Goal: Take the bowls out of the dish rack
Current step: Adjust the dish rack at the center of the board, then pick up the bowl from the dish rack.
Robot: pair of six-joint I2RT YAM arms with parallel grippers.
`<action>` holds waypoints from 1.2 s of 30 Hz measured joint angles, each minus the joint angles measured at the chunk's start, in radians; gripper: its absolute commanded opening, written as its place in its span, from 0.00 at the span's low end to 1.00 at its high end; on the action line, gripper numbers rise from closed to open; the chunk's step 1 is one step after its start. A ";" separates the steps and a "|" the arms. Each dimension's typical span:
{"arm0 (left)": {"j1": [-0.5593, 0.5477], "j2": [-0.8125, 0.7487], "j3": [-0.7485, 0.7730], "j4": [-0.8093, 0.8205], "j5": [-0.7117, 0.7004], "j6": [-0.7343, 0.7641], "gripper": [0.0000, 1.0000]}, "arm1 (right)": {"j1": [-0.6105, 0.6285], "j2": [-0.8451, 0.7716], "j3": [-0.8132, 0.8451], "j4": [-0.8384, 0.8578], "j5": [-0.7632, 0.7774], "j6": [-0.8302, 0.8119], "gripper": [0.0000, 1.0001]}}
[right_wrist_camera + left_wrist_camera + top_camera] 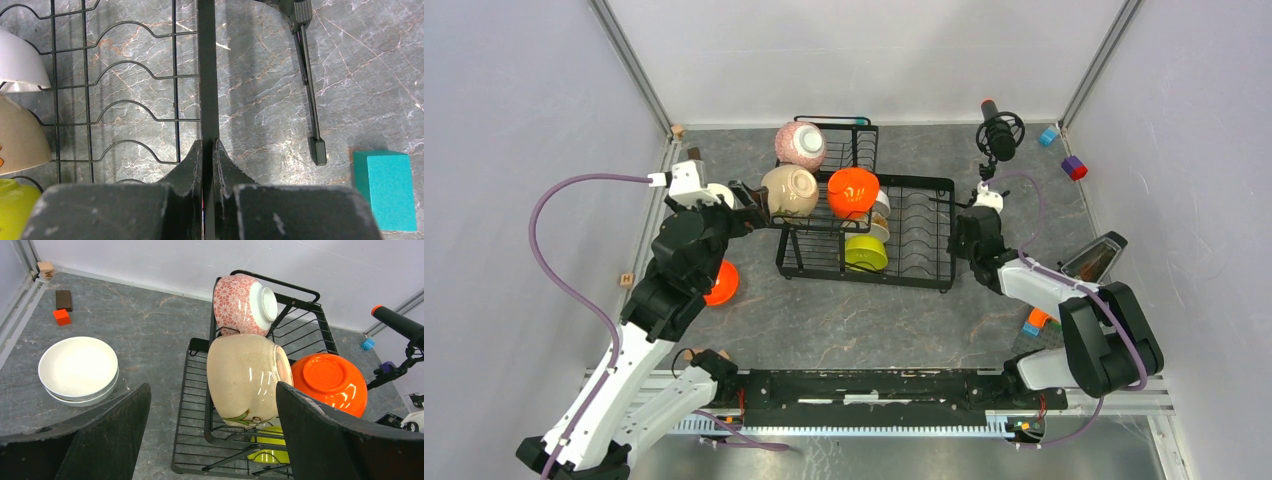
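— So, what lies round the rack (919, 179)?
— Left, on the table (844, 320): stacked white bowls (78, 371), a loose orange bowl (721, 283). Right: a tripod (999, 135), a teal block (385, 190).
— Inside?
— Top shelf: pink bowl (800, 144), beige bowl (789, 190), racked orange bowl (853, 192), all tipped. Lime bowl (865, 253) below.
— Grippers?
— Left gripper (212, 390) gapes before the beige bowl, holding nothing. Right gripper (206, 145) pinches the rack's right rim.

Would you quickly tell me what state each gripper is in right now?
Left gripper: open, holding nothing.
Right gripper: closed on the edge bar of the black wire dish rack.
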 measured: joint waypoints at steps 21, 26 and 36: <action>0.000 0.004 0.000 0.000 0.009 0.000 1.00 | -0.018 -0.269 -0.034 -0.099 -0.174 -0.077 0.67; 0.000 -0.003 0.000 0.001 0.011 0.000 1.00 | 0.025 -0.388 -0.034 -0.131 -0.225 -0.120 0.66; 0.000 -0.028 -0.040 0.056 0.060 0.000 1.00 | 0.072 -0.615 -0.188 0.196 -0.453 0.048 0.74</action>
